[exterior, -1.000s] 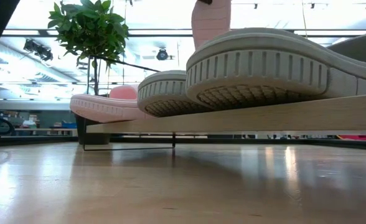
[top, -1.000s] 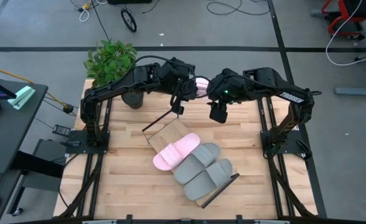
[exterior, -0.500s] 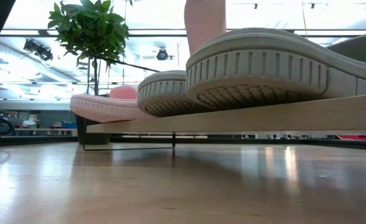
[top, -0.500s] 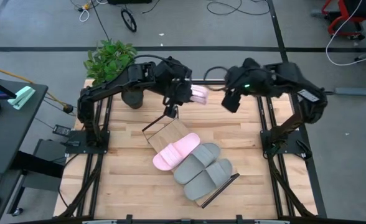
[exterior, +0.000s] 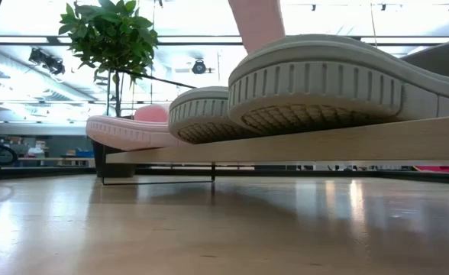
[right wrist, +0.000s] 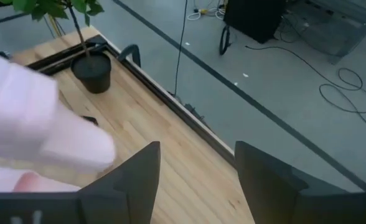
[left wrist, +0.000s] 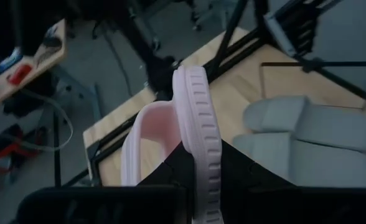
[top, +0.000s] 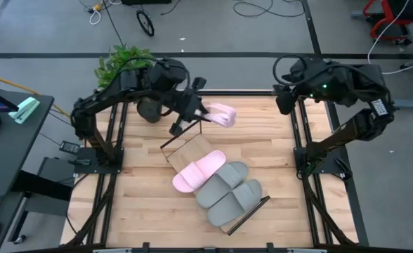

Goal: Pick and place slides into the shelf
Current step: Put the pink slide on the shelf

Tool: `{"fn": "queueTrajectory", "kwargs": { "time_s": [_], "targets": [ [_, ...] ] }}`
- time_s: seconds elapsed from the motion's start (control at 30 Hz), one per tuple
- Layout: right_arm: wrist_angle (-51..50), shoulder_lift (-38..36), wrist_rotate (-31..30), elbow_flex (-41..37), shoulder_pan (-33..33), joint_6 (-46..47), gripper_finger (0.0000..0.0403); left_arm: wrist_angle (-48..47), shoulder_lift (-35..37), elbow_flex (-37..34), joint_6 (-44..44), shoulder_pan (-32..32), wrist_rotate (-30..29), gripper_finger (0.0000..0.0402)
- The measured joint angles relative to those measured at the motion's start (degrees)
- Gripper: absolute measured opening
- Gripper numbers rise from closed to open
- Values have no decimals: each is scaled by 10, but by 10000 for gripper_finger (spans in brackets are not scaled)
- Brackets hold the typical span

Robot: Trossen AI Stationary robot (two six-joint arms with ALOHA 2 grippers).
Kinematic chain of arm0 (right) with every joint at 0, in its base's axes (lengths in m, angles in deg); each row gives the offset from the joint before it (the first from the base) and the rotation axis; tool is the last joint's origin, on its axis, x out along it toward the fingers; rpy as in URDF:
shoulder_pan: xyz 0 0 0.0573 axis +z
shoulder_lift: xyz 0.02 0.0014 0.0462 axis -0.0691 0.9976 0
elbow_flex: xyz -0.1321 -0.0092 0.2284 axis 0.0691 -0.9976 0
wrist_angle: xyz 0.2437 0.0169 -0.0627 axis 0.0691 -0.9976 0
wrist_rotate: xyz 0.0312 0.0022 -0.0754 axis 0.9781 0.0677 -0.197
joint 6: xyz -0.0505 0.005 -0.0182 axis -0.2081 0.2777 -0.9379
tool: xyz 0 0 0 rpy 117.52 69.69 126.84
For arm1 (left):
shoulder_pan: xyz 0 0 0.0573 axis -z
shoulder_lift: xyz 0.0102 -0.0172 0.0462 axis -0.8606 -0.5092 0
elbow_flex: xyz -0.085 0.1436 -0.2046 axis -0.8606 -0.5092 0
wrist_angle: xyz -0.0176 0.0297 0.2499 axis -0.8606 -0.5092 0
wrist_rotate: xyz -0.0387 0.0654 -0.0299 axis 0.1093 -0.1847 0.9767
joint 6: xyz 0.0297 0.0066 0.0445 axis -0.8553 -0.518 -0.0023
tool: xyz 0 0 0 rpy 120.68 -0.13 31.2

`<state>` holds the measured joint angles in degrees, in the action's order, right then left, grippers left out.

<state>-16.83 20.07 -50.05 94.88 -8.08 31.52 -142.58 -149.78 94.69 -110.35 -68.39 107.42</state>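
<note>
My left gripper (top: 198, 110) (left wrist: 203, 182) is shut on a light pink slide (top: 220, 114), held in the air above the shelf's far end. In the low view this slide (exterior: 258, 23) hangs at the top. The shelf (top: 184, 150), a light-wood board with black frame ends, lies slantwise on the table. On it rest the other pink slide (top: 199, 170) and two grey slides (top: 223, 181) (top: 235, 200), soles down. My right gripper (top: 283, 100) (right wrist: 195, 180) is open over the table's far right corner, apart from everything. My left gripper pinches the pink slide's sole (left wrist: 199, 144) between its two fingers. One finger (left wrist: 169, 167) lies on the footbed side beside the strap, the other (left wrist: 244, 172) on the underside. The slide is lifted clear and stands on edge, reaching out past the fingertips.
A potted plant (top: 126, 67) stands at the table's far left corner, behind my left arm. Black frame rails (top: 299, 140) run along the table's left and right sides. Bare wood (top: 143, 204) lies left of the shelf and along the near edge.
My right gripper has drawn away from the pink slide toward the table's far right corner. My left gripper has kept hold of the slide and pulled back slightly leftward; the slide has swung a little toward the near side and turned, staying in the air.
</note>
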Motion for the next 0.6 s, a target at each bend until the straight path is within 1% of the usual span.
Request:
{"fn": "queueTrajectory", "kwargs": {
  "time_s": [0.33, 0.6],
  "targets": [
    [0, 3, 1, 0, 0, 16, 208, -67, 19, 0, -42, 66, 2, 46],
    [3, 11, 1, -5, 0, 41, 208, -117, 20, 0, -58, 100, -29, 45]
  ]
}}
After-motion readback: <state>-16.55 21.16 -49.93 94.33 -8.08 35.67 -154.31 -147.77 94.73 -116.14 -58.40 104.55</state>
